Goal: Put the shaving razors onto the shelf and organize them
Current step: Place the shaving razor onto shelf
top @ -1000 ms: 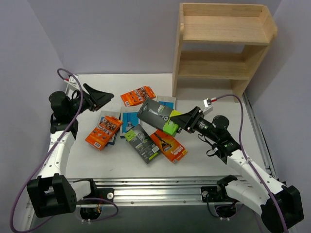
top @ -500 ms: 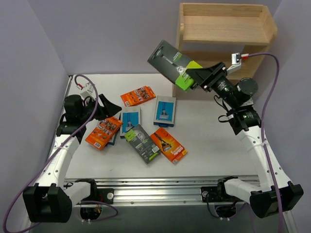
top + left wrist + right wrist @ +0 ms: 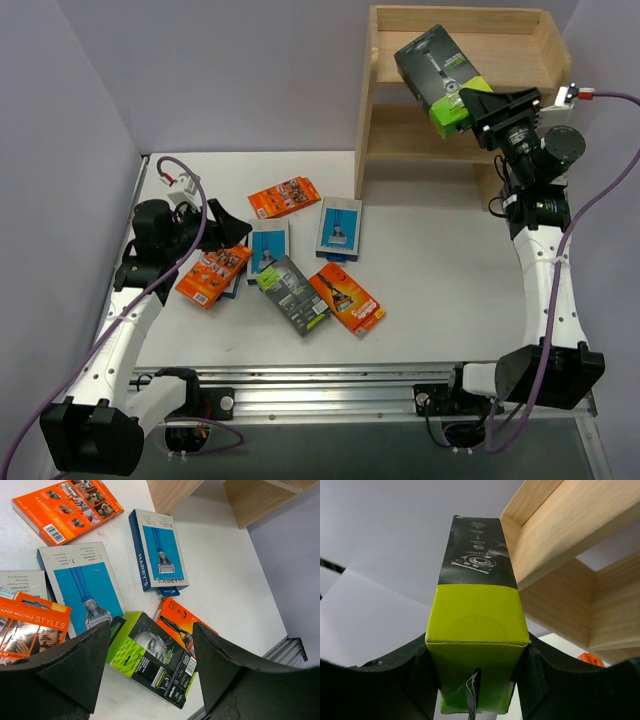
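Observation:
My right gripper (image 3: 472, 108) is shut on the lime-green end of a black razor box (image 3: 434, 64), held high and tilted in front of the top tier of the wooden shelf (image 3: 420, 135). The right wrist view shows the box (image 3: 477, 610) clamped between both fingers, with the shelf (image 3: 560, 545) to its right. My left gripper (image 3: 226, 222) hangs open over the packs on the table. Between its fingers in the left wrist view lie a second black box (image 3: 150, 657) and an orange pack (image 3: 177, 622). It holds nothing.
On the table lie orange packs (image 3: 284, 196) (image 3: 213, 271) (image 3: 347, 298), light-blue boxes (image 3: 340, 226) (image 3: 268, 245) and the black box (image 3: 293, 294). Another blue box is partly hidden under the left orange pack. Grey walls enclose the table; a metal rail (image 3: 330, 385) runs along the near edge.
The right arm has carried the black box from low over the table up and right to the shelf's top tier. The left gripper has shifted slightly toward the packs.

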`<action>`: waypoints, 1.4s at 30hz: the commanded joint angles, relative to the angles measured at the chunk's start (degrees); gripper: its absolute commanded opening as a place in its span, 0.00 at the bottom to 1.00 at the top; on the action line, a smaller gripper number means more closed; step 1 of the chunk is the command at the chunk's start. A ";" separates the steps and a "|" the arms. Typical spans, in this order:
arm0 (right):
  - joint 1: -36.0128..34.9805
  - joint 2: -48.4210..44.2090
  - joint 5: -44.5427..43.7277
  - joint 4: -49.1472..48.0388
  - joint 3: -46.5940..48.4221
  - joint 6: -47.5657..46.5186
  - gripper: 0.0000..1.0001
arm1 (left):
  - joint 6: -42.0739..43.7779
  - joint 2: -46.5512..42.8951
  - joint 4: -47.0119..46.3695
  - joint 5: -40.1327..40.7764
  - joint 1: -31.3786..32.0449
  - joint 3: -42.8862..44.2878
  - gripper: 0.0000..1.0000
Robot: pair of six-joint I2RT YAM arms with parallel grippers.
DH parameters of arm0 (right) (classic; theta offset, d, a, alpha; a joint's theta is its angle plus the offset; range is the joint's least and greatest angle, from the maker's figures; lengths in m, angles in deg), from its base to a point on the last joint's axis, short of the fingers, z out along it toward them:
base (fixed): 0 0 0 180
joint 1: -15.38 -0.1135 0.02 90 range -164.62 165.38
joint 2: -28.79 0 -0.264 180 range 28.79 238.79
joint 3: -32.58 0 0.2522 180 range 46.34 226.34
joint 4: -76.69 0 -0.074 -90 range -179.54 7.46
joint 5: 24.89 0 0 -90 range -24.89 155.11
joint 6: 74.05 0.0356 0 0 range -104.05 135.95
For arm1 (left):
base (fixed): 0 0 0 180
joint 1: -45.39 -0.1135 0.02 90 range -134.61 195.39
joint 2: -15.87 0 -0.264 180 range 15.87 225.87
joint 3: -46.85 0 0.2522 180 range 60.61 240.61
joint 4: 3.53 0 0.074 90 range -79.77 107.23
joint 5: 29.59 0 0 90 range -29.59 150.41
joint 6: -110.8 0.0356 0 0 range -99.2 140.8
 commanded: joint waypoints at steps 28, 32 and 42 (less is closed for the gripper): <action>8.46 26.25 -10.83 2.55 34.94 1.96 0.00 | -1.62 1.73 -3.56 -4.16 0.31 -1.63 0.75; 8.46 29.33 -10.66 5.37 39.94 0.03 0.19 | -1.97 2.08 -3.91 -4.77 0.31 -1.80 0.75; 8.46 31.09 -11.80 12.66 46.80 -6.47 0.75 | -2.15 2.69 -4.35 -6.00 0.31 -1.80 0.75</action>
